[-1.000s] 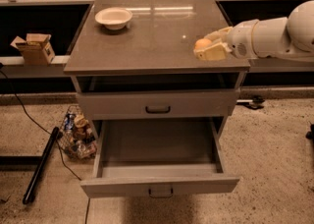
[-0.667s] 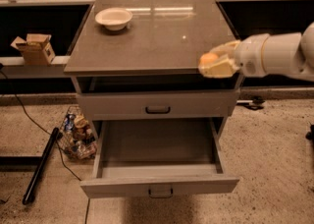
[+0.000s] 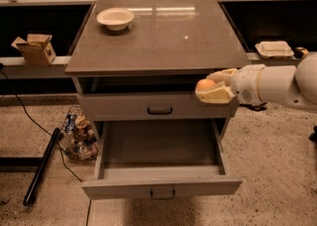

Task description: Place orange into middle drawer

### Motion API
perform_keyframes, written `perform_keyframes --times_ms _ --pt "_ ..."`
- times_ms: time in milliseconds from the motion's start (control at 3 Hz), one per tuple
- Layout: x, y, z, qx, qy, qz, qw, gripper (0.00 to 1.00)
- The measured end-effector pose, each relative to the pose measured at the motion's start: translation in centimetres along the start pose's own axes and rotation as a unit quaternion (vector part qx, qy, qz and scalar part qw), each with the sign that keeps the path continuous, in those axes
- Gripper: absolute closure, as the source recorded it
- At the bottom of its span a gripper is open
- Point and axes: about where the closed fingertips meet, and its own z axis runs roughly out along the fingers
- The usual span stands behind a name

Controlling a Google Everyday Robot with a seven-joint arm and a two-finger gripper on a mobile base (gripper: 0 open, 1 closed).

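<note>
My gripper (image 3: 212, 87) is shut on the orange (image 3: 205, 84), a small round fruit held between pale fingers (image 3: 221, 76). It hangs in front of the cabinet's right front corner, about level with the cabinet top. The middle drawer (image 3: 161, 187) is pulled fully open below and to the left of the gripper, and its inside looks empty. Its small loop handle (image 3: 163, 193) is centred on its front.
A white bowl (image 3: 115, 19) sits at the cabinet top's far left. The closed drawer (image 3: 158, 107) with a dark handle is above the open one. A basket of bottles (image 3: 78, 132) and a black pole (image 3: 41, 167) lie on the floor at left. A cardboard box (image 3: 33, 47) is at far left.
My gripper has moved the orange off the cabinet top, forward past its right front edge and down to about the level of the top.
</note>
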Motion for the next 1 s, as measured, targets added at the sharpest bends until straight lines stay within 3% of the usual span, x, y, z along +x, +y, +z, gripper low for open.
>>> perform_keyframes --times_ms 333,1000 --pt "0.0 0.0 0.1 0.000 0.000 0.000 1.0000 1.00" --pt "9.9 6.3 5.0 -0.011 0.019 0.062 0.9978 1.00"
